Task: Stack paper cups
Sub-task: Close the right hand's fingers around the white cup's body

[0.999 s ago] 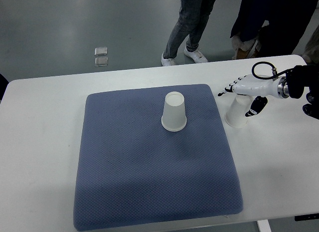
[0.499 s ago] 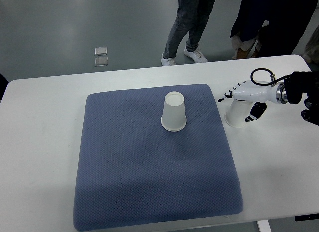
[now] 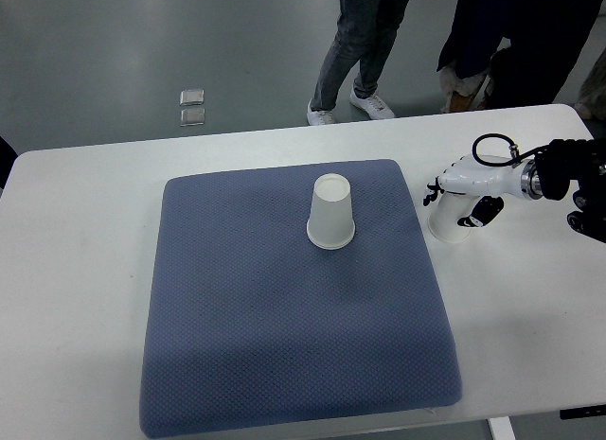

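We see one paper cup (image 3: 330, 212) standing upside down on the blue mat (image 3: 284, 326), toward the mat's far edge, slightly right of middle. A second paper cup (image 3: 447, 219) stands on the white table (image 3: 76, 270) just off the mat's far right corner. Our right hand (image 3: 461, 186) has its fingers curled around this second cup, thumb on the near side. People's legs (image 3: 360, 43) stand beyond the table's far edge.

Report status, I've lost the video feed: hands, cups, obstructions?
Right hand closing around white paper cup on white table, grip unconfirmed. Second white paper cup inverted on blue mat. Left hand unseen. Path between cups clear.
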